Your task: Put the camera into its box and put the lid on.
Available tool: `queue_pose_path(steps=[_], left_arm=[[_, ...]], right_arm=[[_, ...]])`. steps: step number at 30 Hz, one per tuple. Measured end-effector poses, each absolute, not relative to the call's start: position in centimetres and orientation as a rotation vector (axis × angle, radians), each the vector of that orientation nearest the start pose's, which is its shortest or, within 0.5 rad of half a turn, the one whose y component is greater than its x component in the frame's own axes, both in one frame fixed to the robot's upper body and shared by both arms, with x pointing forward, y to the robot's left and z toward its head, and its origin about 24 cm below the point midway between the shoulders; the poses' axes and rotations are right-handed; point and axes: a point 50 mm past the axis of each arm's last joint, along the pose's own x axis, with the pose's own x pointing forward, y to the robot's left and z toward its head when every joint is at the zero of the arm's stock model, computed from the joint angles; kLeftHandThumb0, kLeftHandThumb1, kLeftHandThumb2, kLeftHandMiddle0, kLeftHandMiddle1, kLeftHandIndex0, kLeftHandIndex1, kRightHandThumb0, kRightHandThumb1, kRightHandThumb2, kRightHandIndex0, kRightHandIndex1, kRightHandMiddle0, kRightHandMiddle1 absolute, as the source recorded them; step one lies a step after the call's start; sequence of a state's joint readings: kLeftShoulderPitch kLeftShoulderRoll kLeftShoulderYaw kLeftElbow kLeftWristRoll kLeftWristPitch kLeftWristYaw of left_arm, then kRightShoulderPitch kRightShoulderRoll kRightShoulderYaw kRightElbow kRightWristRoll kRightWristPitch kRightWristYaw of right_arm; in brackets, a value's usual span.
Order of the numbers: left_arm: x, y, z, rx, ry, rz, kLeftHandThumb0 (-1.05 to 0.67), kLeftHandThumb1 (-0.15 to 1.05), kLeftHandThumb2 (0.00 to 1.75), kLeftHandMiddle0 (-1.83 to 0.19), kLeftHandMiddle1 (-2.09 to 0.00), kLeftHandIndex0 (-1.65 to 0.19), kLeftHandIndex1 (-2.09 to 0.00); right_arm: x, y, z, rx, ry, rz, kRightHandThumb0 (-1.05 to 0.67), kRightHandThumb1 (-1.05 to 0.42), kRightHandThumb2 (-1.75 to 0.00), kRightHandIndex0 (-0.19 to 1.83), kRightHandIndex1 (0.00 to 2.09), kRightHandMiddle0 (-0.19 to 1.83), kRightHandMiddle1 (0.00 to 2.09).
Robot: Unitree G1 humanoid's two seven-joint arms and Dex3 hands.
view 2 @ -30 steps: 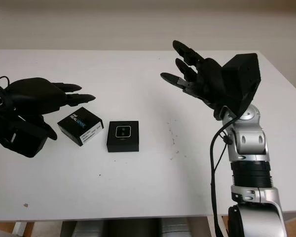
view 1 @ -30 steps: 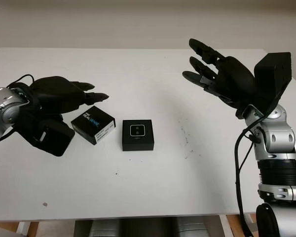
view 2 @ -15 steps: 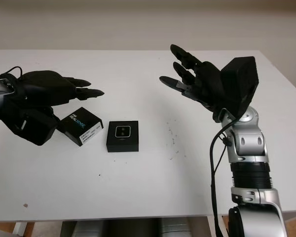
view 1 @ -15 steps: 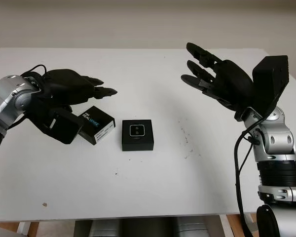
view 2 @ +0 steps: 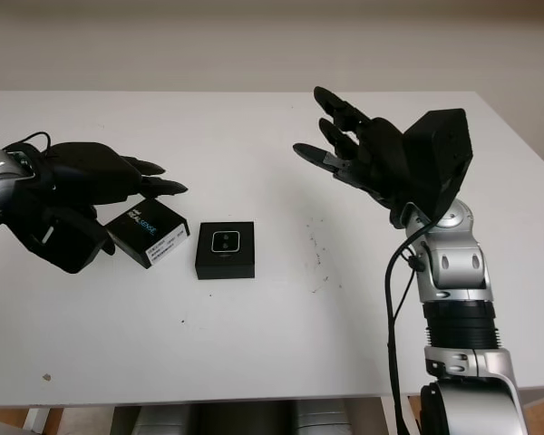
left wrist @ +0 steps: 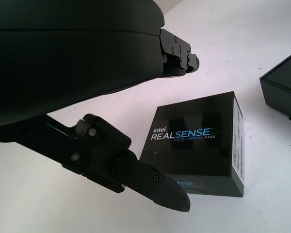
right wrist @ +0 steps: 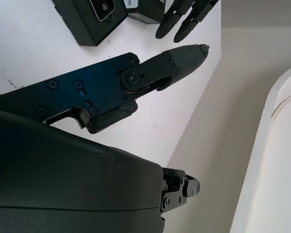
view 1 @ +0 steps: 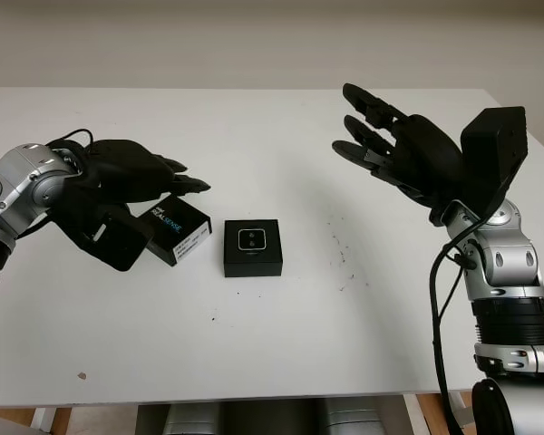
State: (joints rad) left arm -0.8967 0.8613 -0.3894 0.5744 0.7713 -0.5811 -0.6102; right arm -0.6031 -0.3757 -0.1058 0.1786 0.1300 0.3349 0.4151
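Reaching for the lid
Left hand (view 1: pixel 136 172), released, hovers over lid (view 1: pixel 170 227) left of box (view 1: pixel 253 247); right hand (view 1: pixel 403 154) empty; next, grasp.

White table (view 1: pixel 281 353) with small dark specks near the middle right and one near the front left. Plain off-white wall (view 1: pixel 254 41) behind its far edge. Wood-toned floor at the bottom corners under the table's front edge, and a grey base (view 1: pixel 245 421) below the table centre.
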Motion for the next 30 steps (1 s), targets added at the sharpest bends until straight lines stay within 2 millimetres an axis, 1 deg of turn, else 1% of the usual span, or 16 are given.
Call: queue_pose_path(steps=[8, 17, 25, 30], left_arm=[[35.8, 21.9, 19.3, 1.891, -0.099, -0.731, -0.54, 0.81, 0.05, -0.11, -0.06, -0.10, -0.06], [36.3, 21.9, 17.4, 1.848, -0.092, -0.744, -0.57, 0.81, 0.05, -0.14, -0.06, -0.12, -0.07], [36.2, 22.0, 16.9, 1.850, -0.090, -0.768, -0.62, 0.80, 0.05, -0.14, -0.06, -0.12, -0.07], [36.2, 21.9, 16.5, 1.872, -0.076, -0.784, -0.61, 0.81, 0.05, -0.13, -0.05, -0.12, -0.06]], right_arm=[[34.9, -19.5, 16.8, -0.207, -0.075, 0.327, -0.68, -0.95, -0.05, 0.02, 0.05, 0.05, 0.06], [34.8, -19.9, 16.7, -0.228, -0.071, 0.312, -0.69, -0.97, -0.06, 0.03, 0.06, 0.07, 0.06], [34.7, -19.9, 17.0, -0.244, -0.078, 0.304, -0.66, -0.98, -0.06, 0.03, 0.06, 0.07, 0.06], [34.7, -19.9, 17.0, -0.243, -0.078, 0.306, -0.66, -0.99, -0.06, 0.03, 0.06, 0.07, 0.06]])
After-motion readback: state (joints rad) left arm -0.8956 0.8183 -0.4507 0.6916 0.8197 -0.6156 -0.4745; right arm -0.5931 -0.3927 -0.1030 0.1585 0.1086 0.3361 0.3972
